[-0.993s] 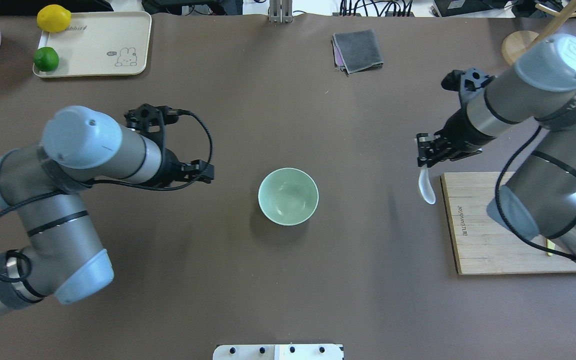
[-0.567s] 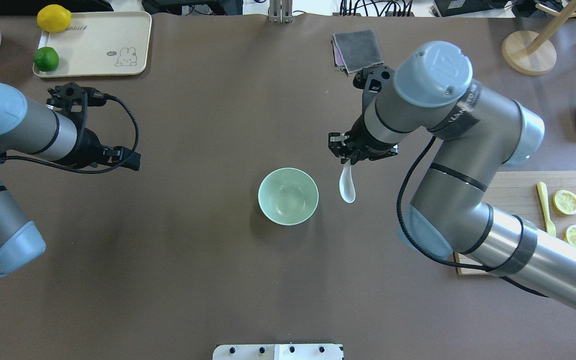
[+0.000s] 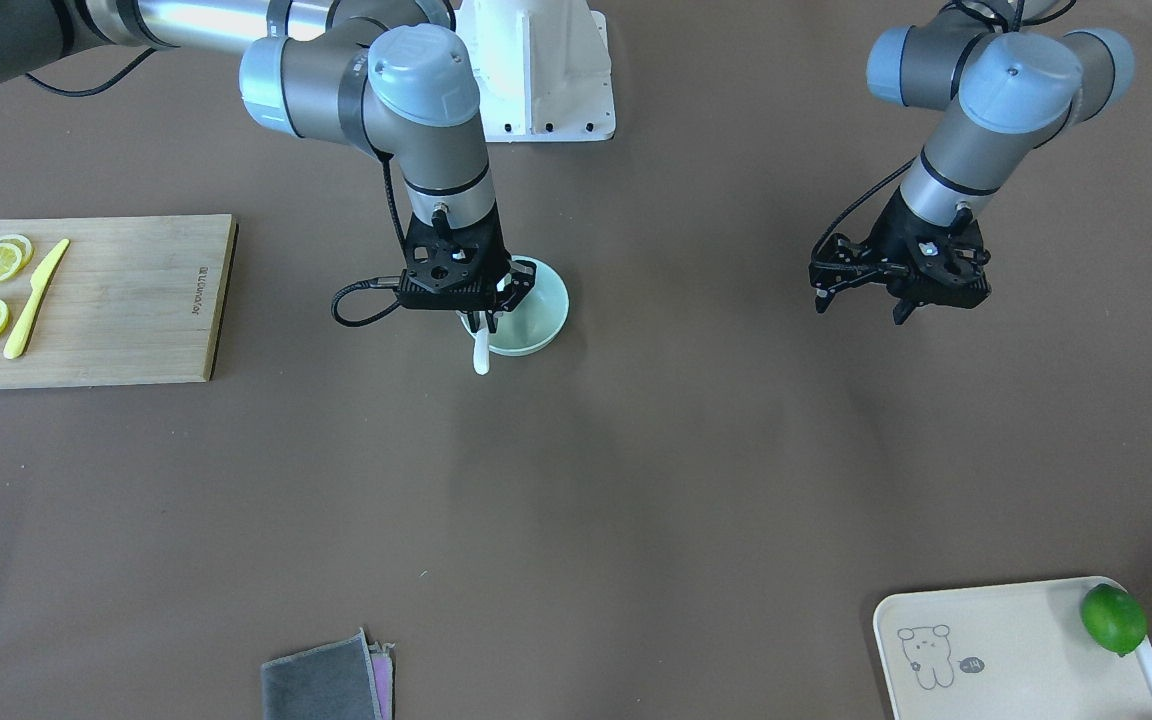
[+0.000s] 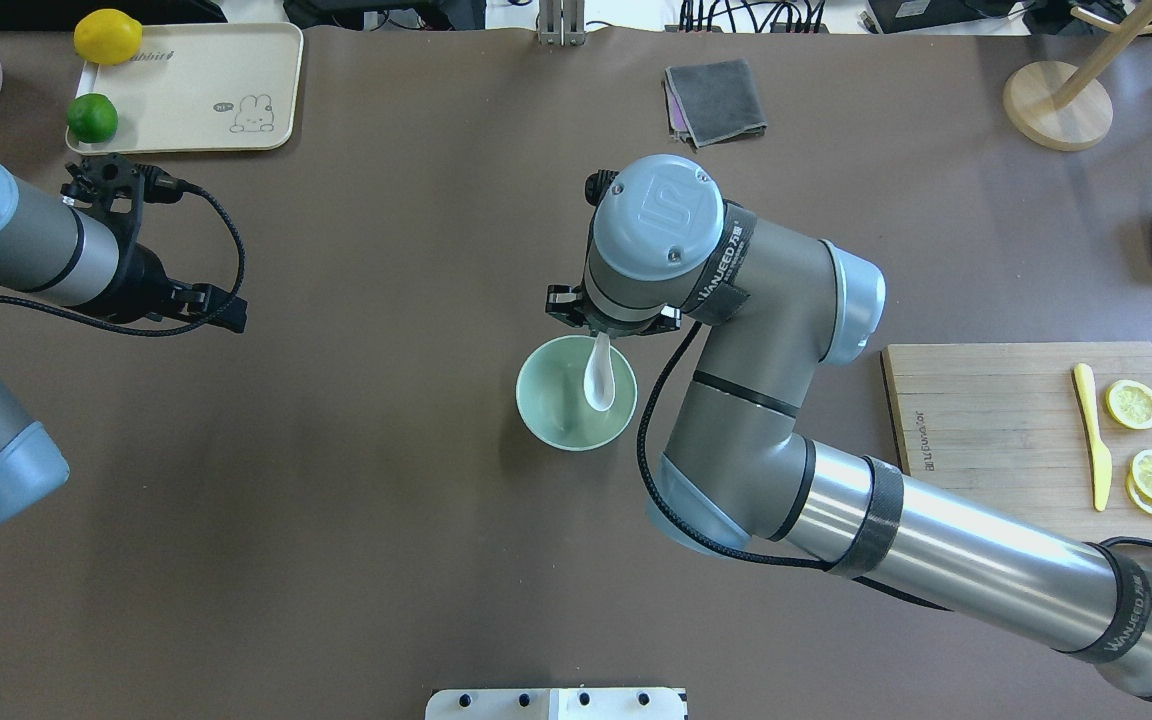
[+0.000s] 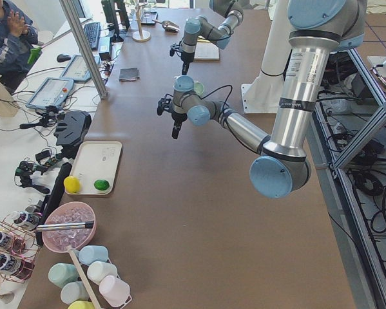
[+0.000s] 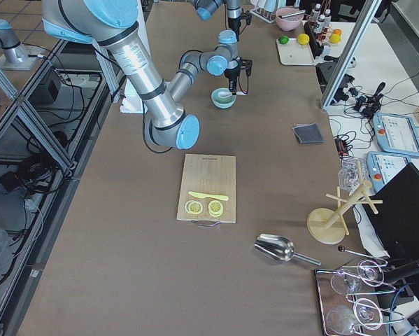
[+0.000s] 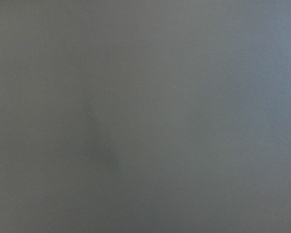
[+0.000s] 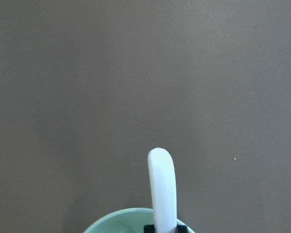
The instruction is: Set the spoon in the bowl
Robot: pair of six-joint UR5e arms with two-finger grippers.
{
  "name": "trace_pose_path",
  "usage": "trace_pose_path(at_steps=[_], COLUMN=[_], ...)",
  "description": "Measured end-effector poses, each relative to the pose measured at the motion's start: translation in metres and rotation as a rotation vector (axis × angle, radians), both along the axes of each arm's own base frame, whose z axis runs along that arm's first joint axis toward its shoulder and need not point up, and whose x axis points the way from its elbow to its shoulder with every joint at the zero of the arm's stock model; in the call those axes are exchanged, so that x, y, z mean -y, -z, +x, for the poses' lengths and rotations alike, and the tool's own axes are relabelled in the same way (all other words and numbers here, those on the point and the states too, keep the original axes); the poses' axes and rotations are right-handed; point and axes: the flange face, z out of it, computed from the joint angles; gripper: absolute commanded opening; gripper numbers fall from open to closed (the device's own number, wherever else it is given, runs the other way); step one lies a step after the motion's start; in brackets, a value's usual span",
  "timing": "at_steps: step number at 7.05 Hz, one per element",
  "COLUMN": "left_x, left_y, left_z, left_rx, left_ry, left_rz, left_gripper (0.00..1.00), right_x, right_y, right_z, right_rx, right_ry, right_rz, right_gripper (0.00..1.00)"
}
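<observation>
The pale mint-green bowl [image 4: 556,420] stands at the table's middle. My right gripper [image 4: 601,335] is shut on the handle of the white spoon [image 4: 598,378], which hangs scoop-down over the right half of the bowl. In the front-facing view the gripper [image 3: 481,320] holds the spoon [image 3: 481,358] over the bowl [image 3: 541,315]. The right wrist view shows the spoon handle [image 8: 162,189] rising over the bowl's rim [image 8: 121,218]. My left gripper [image 4: 221,310] hangs over bare table far to the left and holds nothing. It looks open.
A wooden cutting board [image 4: 986,440] with lemon slices and a yellow knife [image 4: 1091,435] lies at the right. A cream tray [image 4: 196,90] with a lemon and a lime is at the far left, a grey cloth [image 4: 716,100] at the far middle.
My right arm has carried the spoon leftward from beside the cutting board to over the bowl. My left arm has pulled back to the left.
</observation>
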Motion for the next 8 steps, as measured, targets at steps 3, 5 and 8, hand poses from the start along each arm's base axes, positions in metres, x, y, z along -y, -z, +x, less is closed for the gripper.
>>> trace_pose_path(at_steps=[3,5,8], left_x=[0.005,0.005,0.010], left_y=[-0.008,-0.014,-0.026], left_z=[0.004,0.005,-0.013], left_rx=[-0.007,-0.006,0.007], left_ry=[0.000,0.002,0.014], left_rz=[0.006,0.003,-0.003], left_gripper=[0.98,0.98,0.98], right_x=[-0.018,-0.019,-0.009], right_y=[0.000,0.000,-0.009], right_z=[-0.020,-0.021,0.006], right_rx=[-0.014,-0.013,-0.007], right_ry=[-0.034,-0.046,-0.059], right_rz=[0.006,0.000,0.005], right_gripper=[0.49,1.00,1.00])
